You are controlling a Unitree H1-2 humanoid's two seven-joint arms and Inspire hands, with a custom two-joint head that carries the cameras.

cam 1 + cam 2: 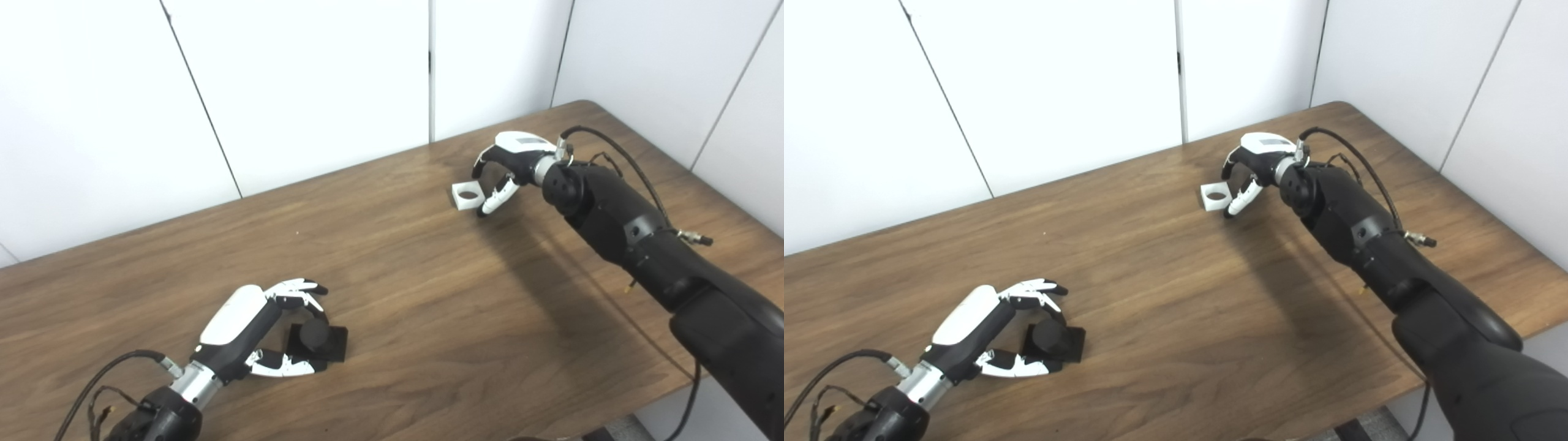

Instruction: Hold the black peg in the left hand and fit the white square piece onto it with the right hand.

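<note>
The black peg [315,339], a short round post on a square black base, rests on the table at the lower left. My left hand [257,331] lies around it, fingers [300,289] curled over its far side and thumb [285,366] along its near side, closed on it. The white square piece [465,196], with a round hole in its top, lies flat on the table at the upper right. My right hand [505,165] arches just right of it, curled fingers above its far corner and the thumb tip beside its near right edge, holding nothing.
The wooden table [429,318] runs to a white panelled wall at the back; its right edge and front right corner are close to my right arm [643,239]. Cables trail from both wrists.
</note>
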